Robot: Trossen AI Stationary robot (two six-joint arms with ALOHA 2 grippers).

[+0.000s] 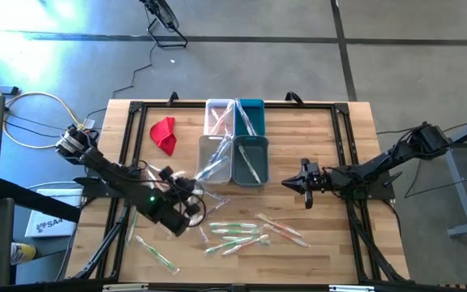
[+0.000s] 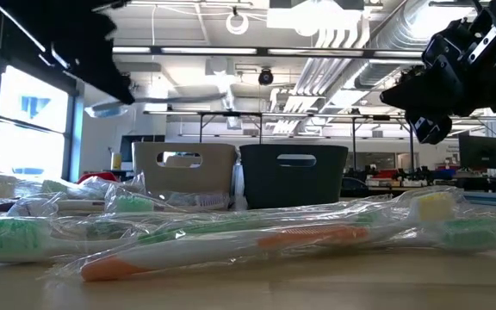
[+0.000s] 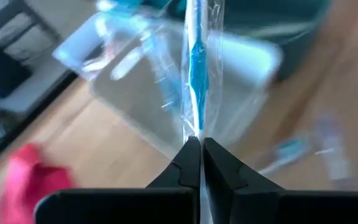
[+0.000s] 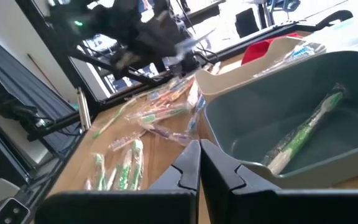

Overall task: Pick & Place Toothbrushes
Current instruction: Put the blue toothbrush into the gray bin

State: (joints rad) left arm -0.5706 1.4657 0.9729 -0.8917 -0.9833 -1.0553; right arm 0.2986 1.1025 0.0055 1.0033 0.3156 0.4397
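My left gripper (image 1: 193, 185) (image 3: 201, 142) is shut on a blue-and-white toothbrush in a clear wrapper (image 3: 194, 68) (image 1: 212, 169), which reaches out over the near white bin (image 1: 214, 158). Several more wrapped toothbrushes (image 1: 235, 231) lie flat on the wooden table near its front edge. One with a green handle (image 4: 303, 134) lies in the near teal bin (image 1: 250, 161). My right gripper (image 1: 295, 185) (image 4: 199, 152) hangs shut with nothing in it, right of the bins. My left gripper pinches one end of the wrapped toothbrush (image 3: 196, 127) between its two fingers. The fingers lie along the brush, slanting down from the table's left. The brush sticks out ahead of the fingertips, lifted clear above the near white bin.
Two more bins, white (image 1: 220, 116) and teal (image 1: 250, 115), stand behind the near pair and hold toothbrushes. A red cloth (image 1: 164, 134) lies left of the bins. A black frame (image 1: 343, 122) runs around the table top.
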